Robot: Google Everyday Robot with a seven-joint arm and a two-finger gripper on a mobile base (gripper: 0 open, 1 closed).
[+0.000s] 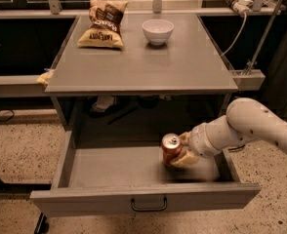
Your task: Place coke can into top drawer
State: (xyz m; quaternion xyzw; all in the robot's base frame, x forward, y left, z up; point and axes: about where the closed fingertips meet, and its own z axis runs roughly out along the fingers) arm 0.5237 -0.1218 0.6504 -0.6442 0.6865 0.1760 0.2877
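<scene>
Handling looks simple here: the coke can (pixel 171 148) is a small, stiff cylinder with thin metal walls. It is probably light if empty and only moderately heavy if full. Its painted side is smooth and likely slippery, and a hard squeeze would dent it. The best hold is therefore across the middle of the body, below the silver top, with even pressure from both sides.

The pincer (pixel 180 150) seems to have exactly that hold. It reaches in from the right, over the right end of the top drawer (pixel 94 201), and its pale fingers (pixel 185 159) are closed on the can's right flank, one towards the back and one towards the front. The can stands upright inside the open drawer, right of centre, at or very near the drawer floor. Whether its base actually rests on the floor cannot be told. The can is at the tip of the pincer, on its left side, with the wrist and arm trailing off to the right.

Up on the worktop (pixel 143 67), a white bowl (pixel 157 30) and a chip bag (pixel 103 23) sit well apart from all this.
</scene>
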